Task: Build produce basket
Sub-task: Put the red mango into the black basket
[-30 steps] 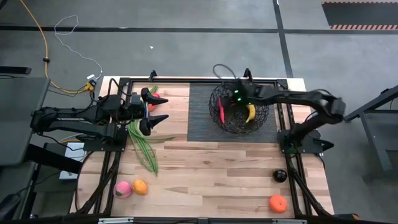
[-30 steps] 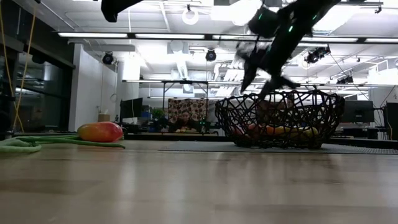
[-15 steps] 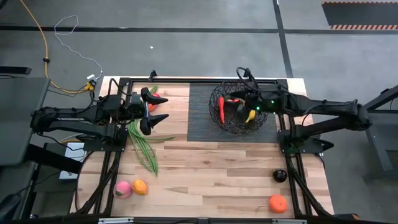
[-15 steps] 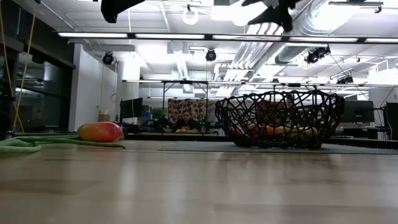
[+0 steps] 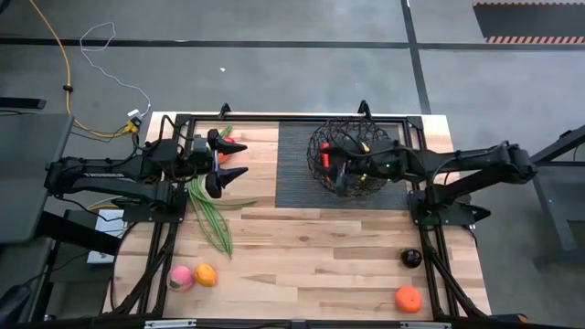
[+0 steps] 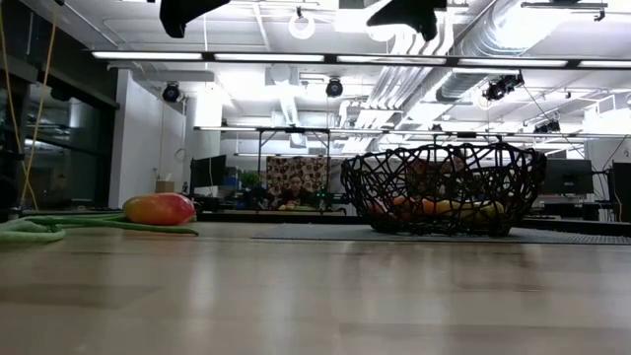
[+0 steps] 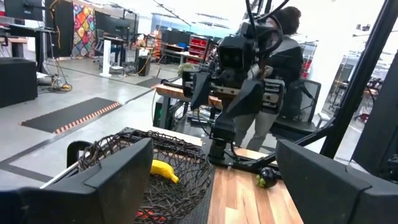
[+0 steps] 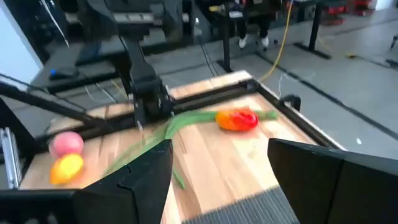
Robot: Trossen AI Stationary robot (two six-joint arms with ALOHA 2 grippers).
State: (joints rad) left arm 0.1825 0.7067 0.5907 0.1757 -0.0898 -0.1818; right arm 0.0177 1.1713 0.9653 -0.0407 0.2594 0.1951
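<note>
The black wire basket [image 5: 352,157] stands on the dark mat at the table's far side and holds a red chili [image 5: 324,153] and a yellow banana [image 7: 163,169]. My right gripper [image 5: 336,166] hovers open above the basket, high over its rim in the low view [image 6: 409,15], with nothing between its fingers [image 8: 137,180]. My left gripper [image 5: 233,156] waits open at the far left, above the red-green mango [image 6: 160,208], which lies on the wood. Beside it lie the green stalks [image 5: 210,210].
A pink peach [image 5: 180,278] and an orange [image 5: 206,274] lie near the front left. A dark plum [image 5: 411,258] and another orange [image 5: 409,298] lie at the front right. The ribbed mat [image 5: 297,174] lies under the basket. A person stands beyond the table [image 7: 286,56].
My right gripper has risen from inside the basket to well above its rim. It has tipped from pointing down toward level, rolled, and swung toward the table's near edge. The basket and the fruit in it have stayed put.
</note>
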